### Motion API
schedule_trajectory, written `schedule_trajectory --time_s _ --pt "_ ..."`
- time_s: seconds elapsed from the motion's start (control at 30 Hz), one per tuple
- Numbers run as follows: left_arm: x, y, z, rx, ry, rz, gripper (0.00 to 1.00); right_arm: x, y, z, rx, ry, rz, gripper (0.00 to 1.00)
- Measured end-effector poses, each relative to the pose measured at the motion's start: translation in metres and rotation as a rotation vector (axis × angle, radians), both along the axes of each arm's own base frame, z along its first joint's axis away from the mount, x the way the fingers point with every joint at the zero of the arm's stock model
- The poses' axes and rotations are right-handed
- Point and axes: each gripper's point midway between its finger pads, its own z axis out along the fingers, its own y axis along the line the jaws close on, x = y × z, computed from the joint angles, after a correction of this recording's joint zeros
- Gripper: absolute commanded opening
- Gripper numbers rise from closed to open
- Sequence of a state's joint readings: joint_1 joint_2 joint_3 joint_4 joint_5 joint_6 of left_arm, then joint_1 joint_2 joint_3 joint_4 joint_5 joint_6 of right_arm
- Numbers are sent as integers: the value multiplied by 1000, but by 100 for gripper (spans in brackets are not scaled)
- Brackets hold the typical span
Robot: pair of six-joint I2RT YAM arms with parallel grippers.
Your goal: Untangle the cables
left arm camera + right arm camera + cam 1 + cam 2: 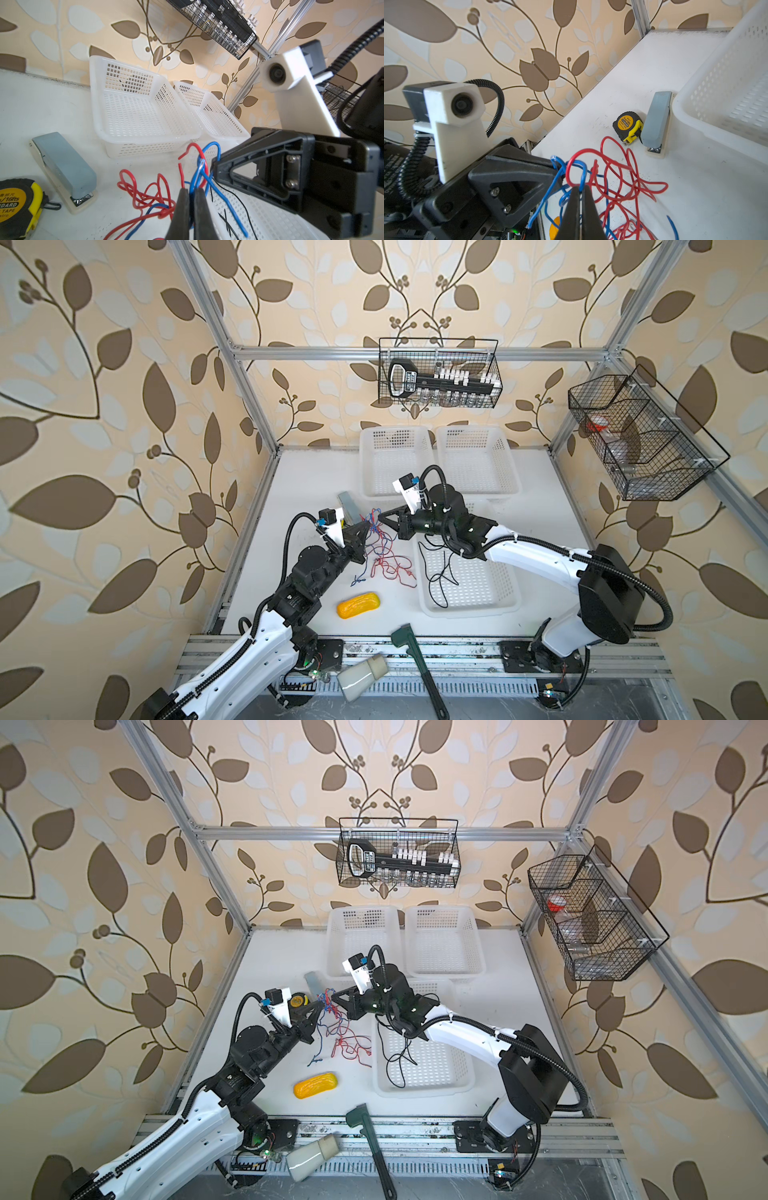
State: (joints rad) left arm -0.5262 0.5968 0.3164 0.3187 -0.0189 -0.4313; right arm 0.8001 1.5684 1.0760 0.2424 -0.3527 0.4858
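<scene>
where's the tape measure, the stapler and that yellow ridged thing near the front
tape measure (pixel 626 123): right wrist view, on its round yellow label
stapler (pixel 64 162): left wrist view, on its grey-blue top cover
yellow ridged thing (pixel 358 605): in a top view, at its middle

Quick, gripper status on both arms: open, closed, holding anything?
Left gripper: jaws closed, pinching the cables.
Right gripper: jaws closed on the cables as well.

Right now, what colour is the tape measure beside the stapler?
The tape measure is yellow and black; right wrist view.
</scene>
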Motion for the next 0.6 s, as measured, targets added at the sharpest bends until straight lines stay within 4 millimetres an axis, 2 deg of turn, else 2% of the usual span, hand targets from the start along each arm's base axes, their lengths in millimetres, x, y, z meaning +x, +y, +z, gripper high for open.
schedule_trajectory --time_s 0.13,0.27,0.4,0.6 --pt "1 3 -1 -32 20 25 0 -3 0 -2 13 -6 -13 0" --pt "14 36 2 -69 24 210 0 -1 -11 -23 -31 13 -76 0" --pt "16 43 2 -79 27 254 0 -1 -16 -36 -61 28 -98 0" --pt "17 35 6 -75 29 216 0 -1 -16 -36 -91 -26 -74 19"
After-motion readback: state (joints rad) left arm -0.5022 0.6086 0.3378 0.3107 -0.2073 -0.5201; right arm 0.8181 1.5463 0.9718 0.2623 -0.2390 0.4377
